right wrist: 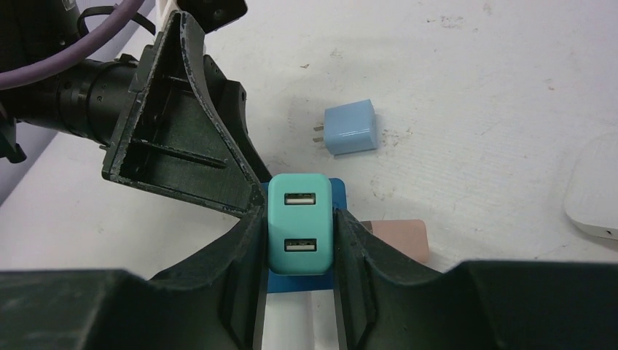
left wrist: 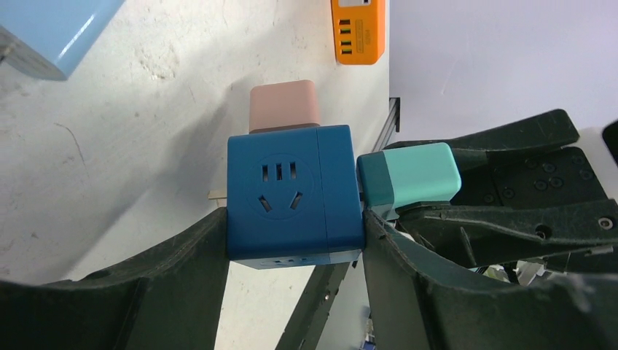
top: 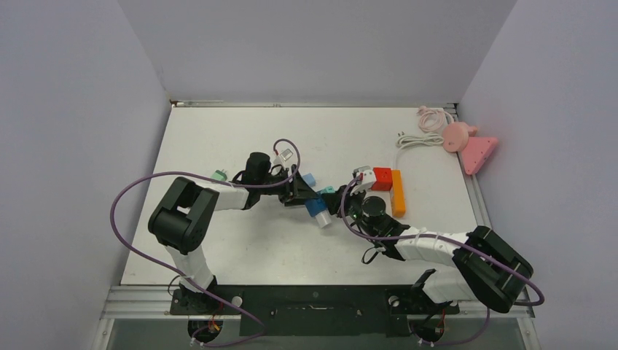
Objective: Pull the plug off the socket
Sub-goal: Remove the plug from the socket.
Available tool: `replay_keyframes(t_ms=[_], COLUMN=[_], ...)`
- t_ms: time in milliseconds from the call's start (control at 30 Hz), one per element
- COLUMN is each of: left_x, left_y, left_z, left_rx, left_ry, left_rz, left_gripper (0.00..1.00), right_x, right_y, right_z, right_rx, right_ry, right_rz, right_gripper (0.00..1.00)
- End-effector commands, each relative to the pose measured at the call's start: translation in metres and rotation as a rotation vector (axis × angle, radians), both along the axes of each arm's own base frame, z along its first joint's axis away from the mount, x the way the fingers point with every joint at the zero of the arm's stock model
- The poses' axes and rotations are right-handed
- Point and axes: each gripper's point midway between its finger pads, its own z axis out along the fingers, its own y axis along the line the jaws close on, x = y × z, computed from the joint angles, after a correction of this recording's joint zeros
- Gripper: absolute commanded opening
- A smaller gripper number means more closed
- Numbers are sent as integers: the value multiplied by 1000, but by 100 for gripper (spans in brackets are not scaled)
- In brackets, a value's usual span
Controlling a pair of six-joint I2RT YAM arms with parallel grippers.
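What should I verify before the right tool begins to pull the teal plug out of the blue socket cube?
1. Left tool clamps the blue socket cube on two opposite faces: ok.
2. Right tool is shut on the teal plug, one finger on each side: ok.
3. Teal plug sits against the cube's side, not yet out: ok.
4. Pink plug is on another face, in neither grip: ok.
5. Loose light blue charger lies apart on the table: ok.
6. How tight the plug sits inside the cube: cannot tell.
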Motion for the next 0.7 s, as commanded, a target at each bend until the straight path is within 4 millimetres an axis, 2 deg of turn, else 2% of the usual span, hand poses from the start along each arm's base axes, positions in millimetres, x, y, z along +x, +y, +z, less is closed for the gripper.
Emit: replay_keyframes(t_ms=[0, 367, 667], left_x=[9, 10, 10], left_y=[5, 6, 7], left_z=[18, 19, 15], left_rx=[1, 21, 35], left_ry=[-83, -94, -84], left_rz=[2, 3, 5], left_gripper=[0, 0, 0], right_x=[33, 31, 13], right_y=[-25, -22, -8], right_z=[22, 25, 36], right_rx=[140, 112, -14], right_ry=[-26, -50, -152], right_rz=[-100, -94, -112], right_gripper=[5, 5, 5])
